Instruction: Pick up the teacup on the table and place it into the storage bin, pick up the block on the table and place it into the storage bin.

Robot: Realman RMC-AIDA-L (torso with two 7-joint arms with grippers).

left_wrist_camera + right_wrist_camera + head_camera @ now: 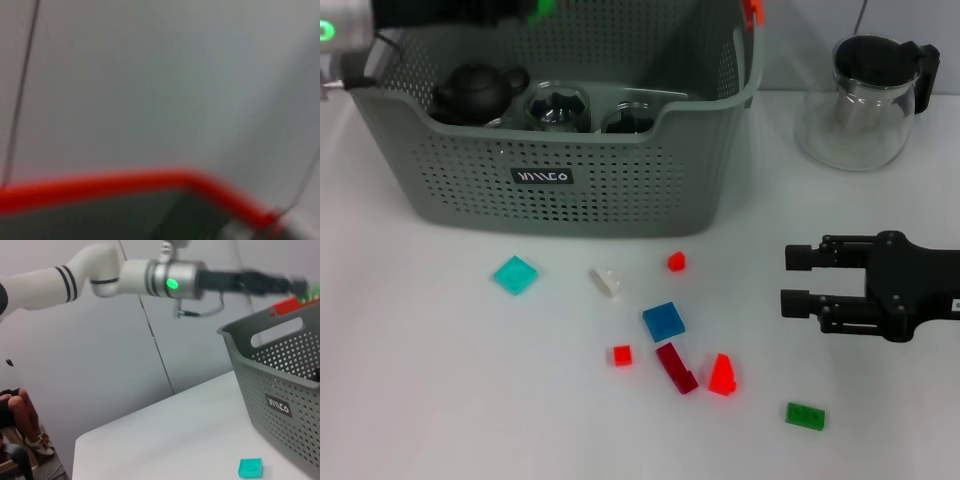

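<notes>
1. With the left claw point(535, 10) extended over the back of the storage bin point(560, 190), pinching something. Risk: releasing from height onto the dark teapot point(475, 90) and glass cups point(560, 105) already inside, chipping glass.
2. Right claw point(788, 278) hovering low over the desk point(420, 380), fingers spread, empty, aimed toward the scattered blocks.
3. No teacup visible on the desk; judged already in the bin or out of sight.
4. Blocks crowded: blue block point(663, 321), dark red block point(676, 367), red wedge point(722, 374) near one another. Risk: spread fingers nudging neighbours or pinching two.
5. Flat pieces like the teal tile point(515, 274) likely to slip from a side pinch.
6. Glass pitcher point(865, 100) behind the right arm; risk of a knock on the lift toward the bin.
</notes>
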